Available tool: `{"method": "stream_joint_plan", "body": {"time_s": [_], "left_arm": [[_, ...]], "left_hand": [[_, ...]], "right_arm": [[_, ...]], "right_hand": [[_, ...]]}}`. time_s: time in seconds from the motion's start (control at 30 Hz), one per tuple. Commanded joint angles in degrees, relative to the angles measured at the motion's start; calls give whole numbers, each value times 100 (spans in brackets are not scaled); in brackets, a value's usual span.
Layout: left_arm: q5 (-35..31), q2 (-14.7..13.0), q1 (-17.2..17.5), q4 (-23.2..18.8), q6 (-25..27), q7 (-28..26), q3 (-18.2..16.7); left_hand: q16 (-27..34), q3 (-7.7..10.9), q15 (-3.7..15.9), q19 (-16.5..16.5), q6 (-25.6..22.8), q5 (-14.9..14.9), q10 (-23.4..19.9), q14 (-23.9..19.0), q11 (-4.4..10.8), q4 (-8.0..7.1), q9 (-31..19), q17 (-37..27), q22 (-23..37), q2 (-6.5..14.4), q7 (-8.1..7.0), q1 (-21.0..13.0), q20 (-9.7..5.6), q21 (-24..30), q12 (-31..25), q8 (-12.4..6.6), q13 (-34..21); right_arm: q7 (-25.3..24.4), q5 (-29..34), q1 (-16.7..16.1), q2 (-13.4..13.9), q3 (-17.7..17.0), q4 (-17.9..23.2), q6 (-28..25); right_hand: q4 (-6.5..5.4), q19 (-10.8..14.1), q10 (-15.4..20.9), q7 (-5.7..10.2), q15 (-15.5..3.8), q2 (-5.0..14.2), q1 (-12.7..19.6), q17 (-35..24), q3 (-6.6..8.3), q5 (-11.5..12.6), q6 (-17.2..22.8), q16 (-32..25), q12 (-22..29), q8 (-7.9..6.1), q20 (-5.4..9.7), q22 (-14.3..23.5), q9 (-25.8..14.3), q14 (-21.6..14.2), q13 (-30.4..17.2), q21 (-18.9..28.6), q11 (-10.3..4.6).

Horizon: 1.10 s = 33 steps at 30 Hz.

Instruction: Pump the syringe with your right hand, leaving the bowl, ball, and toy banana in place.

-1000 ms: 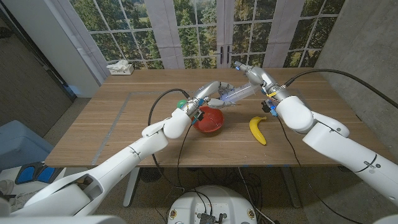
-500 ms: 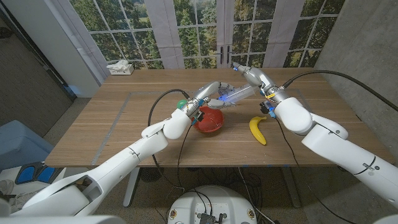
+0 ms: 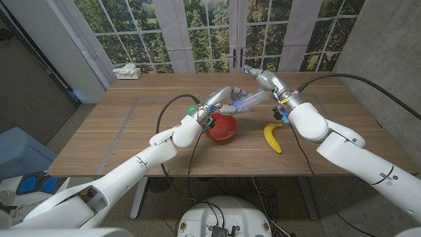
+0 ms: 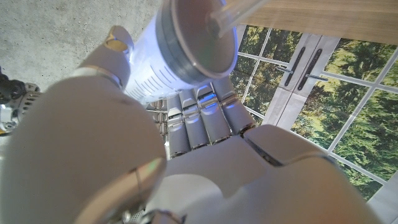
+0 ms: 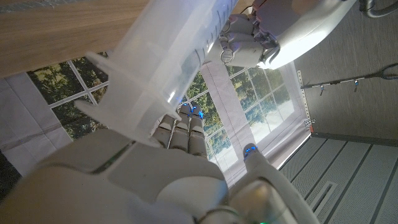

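A large clear syringe [image 3: 245, 101] hangs in the air above the table, between both hands. My left hand [image 3: 222, 97] grips its barrel [image 4: 180, 50] just above the red bowl [image 3: 220, 128]. My right hand [image 3: 264, 81] is part open beside the plunger end [image 5: 158, 74] at the far right of the syringe. A green ball [image 3: 191, 109] peeks out behind my left wrist, next to the bowl. The yellow toy banana [image 3: 272, 137] lies on the table under my right forearm.
A white tissue box [image 3: 127, 71] sits at the table's far left corner. The wooden table [image 3: 131, 131] stretches bare on its left half. Windows stand behind the table.
My right hand has moved slightly left and toward the left hand along the syringe's line. The left hand, bowl, ball and banana have stayed put.
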<state>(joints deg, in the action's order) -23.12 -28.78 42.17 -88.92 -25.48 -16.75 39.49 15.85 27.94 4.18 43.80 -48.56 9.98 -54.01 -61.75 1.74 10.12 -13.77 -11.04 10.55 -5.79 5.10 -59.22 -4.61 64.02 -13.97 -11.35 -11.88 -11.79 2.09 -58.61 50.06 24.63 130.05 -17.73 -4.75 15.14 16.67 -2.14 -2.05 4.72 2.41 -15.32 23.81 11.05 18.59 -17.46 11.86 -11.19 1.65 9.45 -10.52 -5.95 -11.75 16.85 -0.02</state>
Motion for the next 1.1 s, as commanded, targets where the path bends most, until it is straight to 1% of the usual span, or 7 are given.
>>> {"method": "stream_joint_plan", "body": {"time_s": [0.03,0.33,0.57,0.73,0.77,1.0,1.1], "left_arm": [[2,-2,-27,33,-26,5,3],[-13,4,-48,55,-35,13,13],[-42,2,-59,47,-16,10,17],[-57,-9,-76,19,50,54,24],[-78,-18,-84,-7,93,78,27],[-100,-33,-106,-51,209,121,33],[-102,-40,-119,-67,258,146,39]], "left_hand": [[-6,46,972,-44,-843,22,-868,-718,885,4,-20,-24,16,1076,-492,-1052,-586,48,20,-30,-13],[-14,44,972,-61,-843,22,-869,-727,881,4,-23,-26,14,1075,-484,-1054,-583,72,31,-25,-15],[-20,42,973,-74,-844,22,-845,-730,872,6,-25,-27,12,1070,-490,-1056,-581,88,49,-24,-17],[-27,43,973,-82,-837,24,-840,-729,875,7,-26,-27,10,1069,-500,-1060,-581,100,55,-20,-19],[-29,43,973,-84,-835,24,-847,-728,877,7,-27,-27,10,1069,-497,-1061,-580,102,54,-19,-19],[-38,47,972,-98,-843,26,-844,-725,882,4,-30,-27,7,1076,-492,-1063,-576,115,61,-20,-21],[-41,48,972,-104,-829,27,-847,-725,877,4,-31,-27,7,1077,-494,-1064,-575,122,62,-14,-22]], "right_arm": [[12,104,11,-40,48,9,-82],[-72,83,-89,-37,-63,63,-127],[-161,38,-140,-56,-181,-39,88],[-197,-107,-178,-118,-294,-189,457],[-246,-179,-212,-169,-347,-274,670],[-341,-672,-362,-434,-638,-657,1475],[-345,-833,-404,-501,-739,-767,1660]], "right_hand": [[-19,55,-15,33,-104,389,-22,-10,45,28,6,21,-5,-1,28,29,-16,-71,4,-22,-3],[-14,62,-19,31,-89,364,-10,-12,39,24,4,27,-5,-3,14,30,-16,-72,4,-45,3],[5,61,-72,88,-74,341,14,-9,37,21,-5,35,-25,-1,-41,30,-16,-75,4,-73,-15],[7,56,-126,156,-99,314,13,-13,21,13,22,58,-41,-13,-79,32,-17,-35,4,-106,-3],[2,53,-140,164,-112,310,7,-15,16,12,26,67,-45,-14,-82,32,-17,-13,4,-114,2],[11,-14,-189,191,-142,310,21,-17,13,11,50,93,-56,-22,-71,33,-17,37,5,-170,-26],[24,-28,-202,191,-142,313,39,-13,19,13,52,99,-59,-21,-73,33,-17,43,6,-183,-28]]}}
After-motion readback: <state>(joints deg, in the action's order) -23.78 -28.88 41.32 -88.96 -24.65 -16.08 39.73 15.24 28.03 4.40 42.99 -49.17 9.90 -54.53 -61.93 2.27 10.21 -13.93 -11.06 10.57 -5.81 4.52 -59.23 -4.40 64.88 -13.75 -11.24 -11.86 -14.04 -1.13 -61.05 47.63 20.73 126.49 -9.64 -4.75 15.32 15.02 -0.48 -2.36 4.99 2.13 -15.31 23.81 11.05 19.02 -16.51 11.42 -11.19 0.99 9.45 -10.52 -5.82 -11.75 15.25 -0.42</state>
